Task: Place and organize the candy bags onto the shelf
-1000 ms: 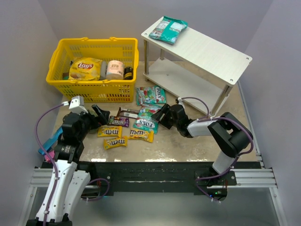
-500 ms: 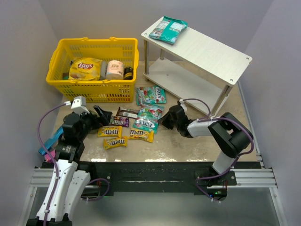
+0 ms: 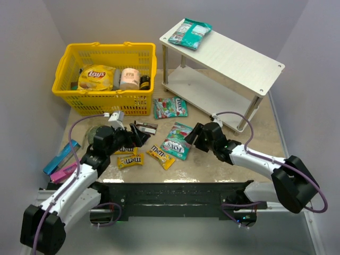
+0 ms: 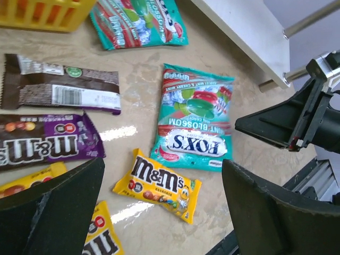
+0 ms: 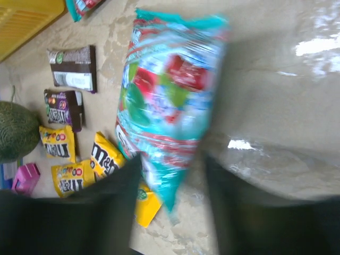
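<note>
The FOX'S candy bag (image 3: 178,141) (image 4: 194,119) (image 5: 170,90) lies flat on the table. My right gripper (image 3: 194,138) (image 5: 172,164) is at its right edge, jaws open, with the bag's corner loose in the gap. My left gripper (image 3: 139,137) (image 4: 162,172) hangs wide open over a yellow M&M's packet (image 4: 159,186) (image 3: 161,156). Beside it lie other yellow packets (image 3: 130,159), a purple one (image 4: 42,141) and a brown one (image 4: 61,90). A second teal bag (image 3: 170,107) lies near the basket. A third (image 3: 191,33) rests on the white shelf (image 3: 239,61).
A yellow basket (image 3: 106,103) at the back left holds a Lay's bag (image 3: 96,77) and jars. Flat blue and pink packets (image 3: 61,159) lie at the left edge. A round green object (image 5: 16,130) sits by my left arm. The shelf's legs (image 3: 245,119) stand behind my right arm.
My right gripper closed on the FOX'S bag, dragged it right and toward me, then opened. My left arm moved right and down over the small packets. One yellow packet turned.
</note>
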Robot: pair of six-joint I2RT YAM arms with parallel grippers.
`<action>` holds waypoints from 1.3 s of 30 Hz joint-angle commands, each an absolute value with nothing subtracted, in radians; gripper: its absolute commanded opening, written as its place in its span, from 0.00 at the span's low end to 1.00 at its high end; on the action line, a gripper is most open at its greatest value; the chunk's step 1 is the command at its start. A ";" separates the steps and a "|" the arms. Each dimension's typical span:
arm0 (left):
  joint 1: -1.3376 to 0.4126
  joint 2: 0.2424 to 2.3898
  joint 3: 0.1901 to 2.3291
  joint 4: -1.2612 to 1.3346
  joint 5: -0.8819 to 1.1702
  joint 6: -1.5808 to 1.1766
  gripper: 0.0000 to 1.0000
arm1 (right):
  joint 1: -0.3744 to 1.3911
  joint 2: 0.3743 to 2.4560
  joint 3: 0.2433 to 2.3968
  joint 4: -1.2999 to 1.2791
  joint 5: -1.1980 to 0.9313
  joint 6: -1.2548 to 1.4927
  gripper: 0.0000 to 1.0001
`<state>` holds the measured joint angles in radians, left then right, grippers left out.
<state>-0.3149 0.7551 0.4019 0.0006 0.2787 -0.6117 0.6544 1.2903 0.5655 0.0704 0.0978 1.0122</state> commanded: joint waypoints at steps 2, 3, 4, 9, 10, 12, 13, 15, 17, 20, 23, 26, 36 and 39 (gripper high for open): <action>-0.389 0.900 0.387 0.293 0.233 -0.612 0.96 | 0.652 1.262 0.540 -0.044 0.183 0.973 0.82; -0.400 0.946 0.399 0.331 0.221 -0.594 0.96 | 0.653 1.262 0.529 -0.040 0.183 0.977 0.87; -0.422 0.969 0.409 0.343 0.224 -0.583 0.96 | 0.652 1.266 0.523 -0.031 0.181 0.980 0.88; -0.506 1.121 0.482 0.417 0.174 -0.513 0.95 | 0.652 1.299 0.500 -0.005 0.172 0.986 0.89; -0.526 1.143 0.489 0.428 0.163 -0.503 0.95 | 0.653 1.304 0.497 -0.006 0.161 0.986 0.88; -0.543 1.208 0.514 0.448 0.138 -0.477 0.95 | 0.652 1.318 0.492 0.038 0.146 0.980 0.87; -0.552 1.233 0.521 0.451 0.134 -0.471 0.95 | 0.652 1.325 0.492 0.043 0.135 0.980 0.86; -0.567 1.307 0.546 0.469 0.112 -0.453 0.95 | 0.652 1.344 0.482 0.066 0.123 0.985 0.86; -0.589 1.380 0.560 0.483 0.097 -0.440 0.95 | 0.652 1.359 0.471 0.095 0.109 0.991 0.84; -0.610 1.471 0.592 0.497 0.072 -0.428 0.92 | 0.652 1.394 0.462 0.135 0.089 1.003 0.82; -0.624 1.520 0.603 0.521 0.054 -0.431 0.85 | 0.652 1.423 0.450 0.162 0.077 1.015 0.80; -0.630 1.583 0.615 0.531 0.057 -0.431 0.74 | 0.652 1.439 0.437 0.182 0.066 1.028 0.79; -0.641 1.667 0.623 0.526 0.120 -0.462 0.37 | 0.653 1.508 0.397 0.261 0.038 1.058 0.75; -0.644 1.700 0.644 0.483 0.115 -0.468 0.24 | 0.653 1.534 0.380 0.293 0.038 1.075 0.74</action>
<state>-0.6357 1.6611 0.6025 0.4789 0.1081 -0.4637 0.6533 1.4551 0.4484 0.3969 0.0368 1.0592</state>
